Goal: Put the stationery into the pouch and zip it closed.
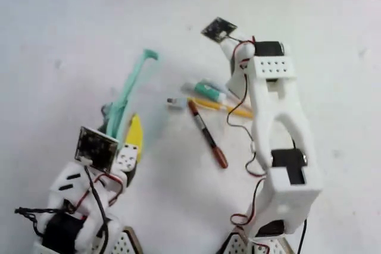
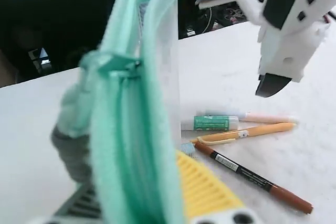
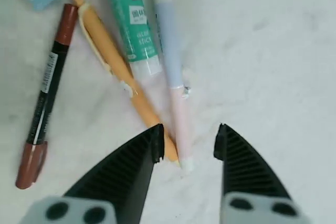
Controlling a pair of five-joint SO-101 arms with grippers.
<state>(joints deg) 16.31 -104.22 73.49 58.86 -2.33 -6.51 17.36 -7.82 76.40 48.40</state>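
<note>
**While Pouch Is Held Up, Stationery Lies Outside**

While the left tool (image 1: 122,126) clamps the pouch (image 1: 134,78) upright, which we judge is meant to present its mouth, the right tool (image 3: 186,140) hangs with jaws apart over the ends of the orange pen (image 3: 121,72) and pastel pen (image 3: 170,66). The glue stick (image 3: 131,24) and brown marker (image 1: 206,133) lie alongside on the tabletop (image 1: 59,28), near the pouch.

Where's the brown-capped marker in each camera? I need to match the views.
High view: the brown-capped marker lies diagonally near the picture's middle.
Left wrist view: the marker lies just past the pouch, the pen nearest the camera.
Right wrist view: the marker lies at the cluster's edge, aside from the open right hand.
Shared landmark: the orange pen right beside it.
</note>
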